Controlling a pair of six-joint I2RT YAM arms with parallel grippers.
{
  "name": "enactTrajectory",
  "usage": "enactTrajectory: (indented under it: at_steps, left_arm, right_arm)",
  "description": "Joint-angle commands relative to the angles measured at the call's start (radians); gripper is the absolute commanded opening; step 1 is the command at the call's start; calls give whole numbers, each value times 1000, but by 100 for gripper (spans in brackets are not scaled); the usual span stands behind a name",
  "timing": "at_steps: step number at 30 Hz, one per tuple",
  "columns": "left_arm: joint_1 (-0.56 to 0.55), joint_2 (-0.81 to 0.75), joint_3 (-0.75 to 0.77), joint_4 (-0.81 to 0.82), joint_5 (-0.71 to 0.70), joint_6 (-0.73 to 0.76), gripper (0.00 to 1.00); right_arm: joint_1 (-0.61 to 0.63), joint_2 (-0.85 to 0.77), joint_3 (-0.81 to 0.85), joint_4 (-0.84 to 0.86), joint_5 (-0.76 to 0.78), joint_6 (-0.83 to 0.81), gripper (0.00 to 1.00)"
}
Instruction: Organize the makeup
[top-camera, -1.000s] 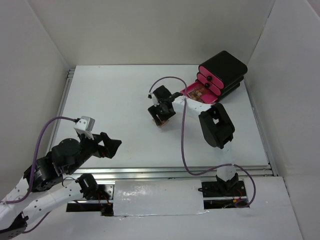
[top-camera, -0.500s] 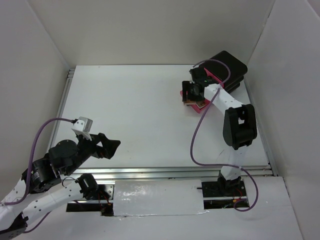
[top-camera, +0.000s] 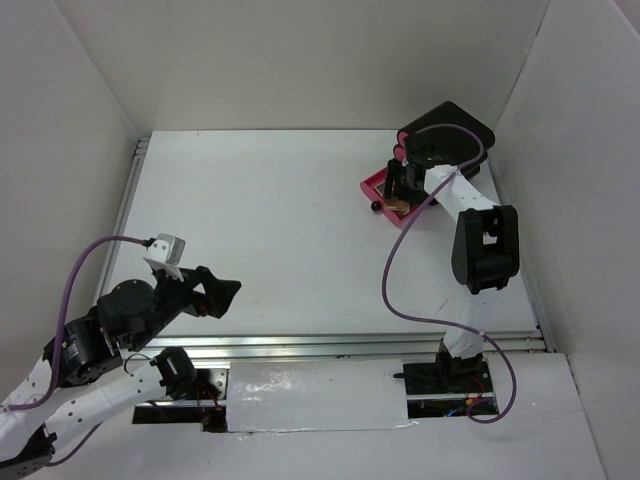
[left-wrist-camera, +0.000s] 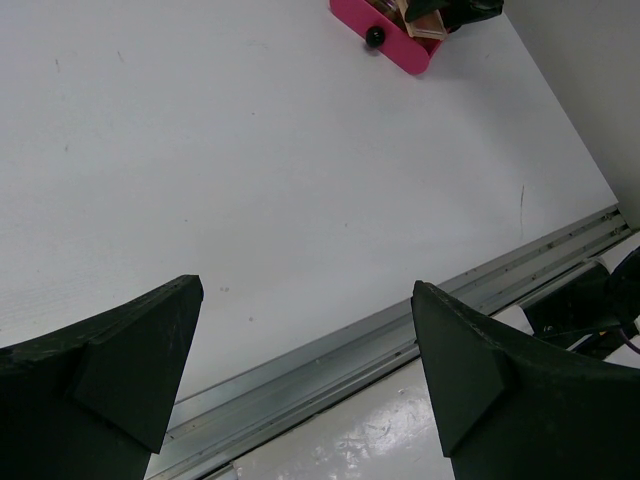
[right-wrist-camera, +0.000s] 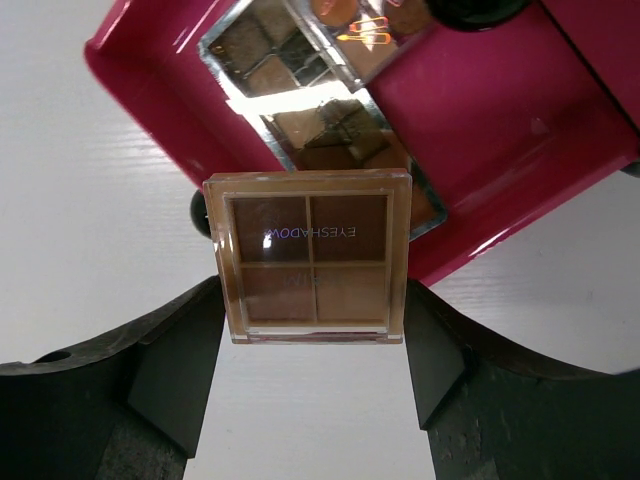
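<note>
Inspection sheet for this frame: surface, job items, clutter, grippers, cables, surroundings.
Surface: white table, metal rail at near edge.
Job's things: square palette held over open pink drawer's front edge; more palettes inside it.
Clutter: nothing seen.
Grippers: left gripper open, holding nothing; right gripper shut on square palette.
Cables: right cable loops over table; left cable arcs off wrist.
Surroundings: white walls; black box at far right.
</note>
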Motion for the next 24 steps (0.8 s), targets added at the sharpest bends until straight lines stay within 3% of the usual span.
enactTrajectory:
  at_steps: [1,16,21,23,24]
  left_arm:
    - [-5,0,-7,42,3,-7,100]
    - [-5,-6,-7,44,4,-7,99]
    - [-5,-11,-8,47,9,-4,99]
    - [-5,-9,-8,45,9,-5,99]
    - [-5,-11,-8,45,9,-5,99]
  right_arm:
    - [-13,7,8,36,31,42,51]
    - [-13,65,67,59,173,146,57]
    - [-13,65,68,67,173,165,76]
    - [-13,54,77,59,148,160,100]
    - [-11,47,77,56,140,159,100]
